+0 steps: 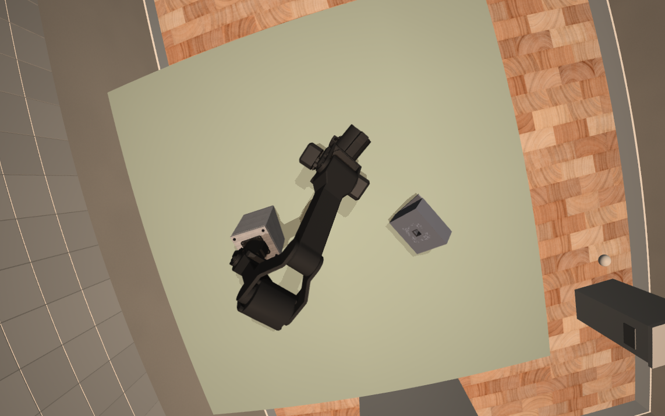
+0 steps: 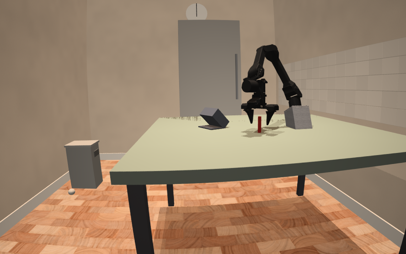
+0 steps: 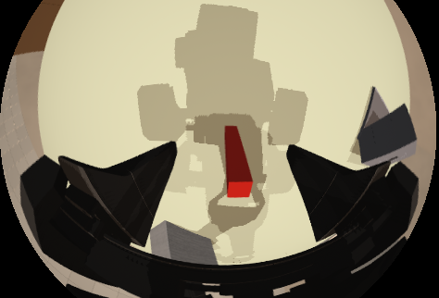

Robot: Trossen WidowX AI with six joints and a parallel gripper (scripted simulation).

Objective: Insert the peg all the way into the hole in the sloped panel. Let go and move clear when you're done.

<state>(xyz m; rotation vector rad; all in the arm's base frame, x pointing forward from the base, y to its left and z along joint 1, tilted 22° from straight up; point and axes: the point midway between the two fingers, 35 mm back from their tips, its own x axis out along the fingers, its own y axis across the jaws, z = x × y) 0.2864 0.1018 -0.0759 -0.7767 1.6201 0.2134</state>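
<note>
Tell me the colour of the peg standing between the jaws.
Red. The peg shows best in the wrist view, upright on the table between the open jaws.

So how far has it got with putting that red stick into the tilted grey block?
Early days. Done: the open pincer sits around the red peg, one finger on either side. In hand: nothing yet, and the peg stands upright on the table. Left: close on it, lift, carry it to the sloped panel and push it into the hole.
</note>
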